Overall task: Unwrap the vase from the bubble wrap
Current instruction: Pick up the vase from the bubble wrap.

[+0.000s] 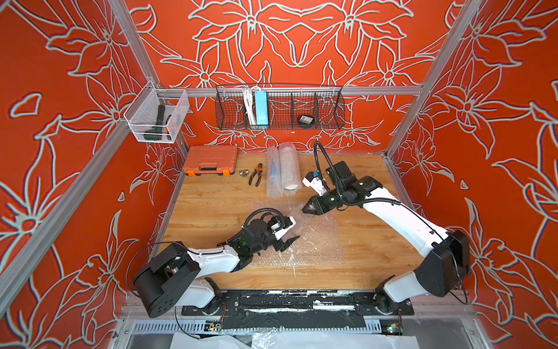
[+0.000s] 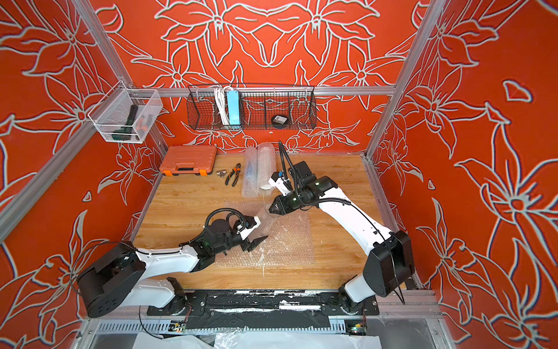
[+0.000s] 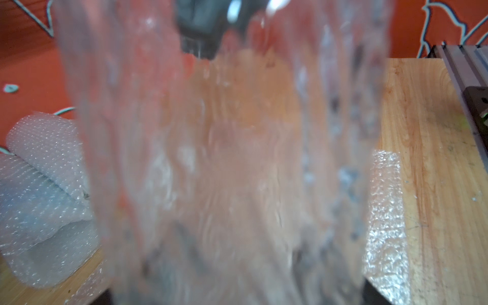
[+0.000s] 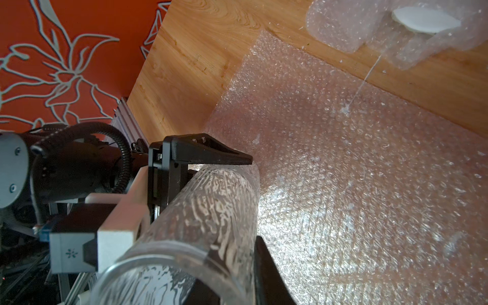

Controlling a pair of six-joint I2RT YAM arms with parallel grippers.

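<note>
Left tool point(image 1: 293, 231) clamps clear textured glass vase point(image 4: 216, 200); bubble wrap point(image 4: 369, 184) flat

Bubble-wrap rolls point(image 1: 288, 166) rearward; table point(image 1: 302, 278) front bare

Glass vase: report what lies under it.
Visible: the flat bubble wrap sheet, spread on the wooden table. Covered: the patch directly below, masked by the vase and left gripper.
</note>
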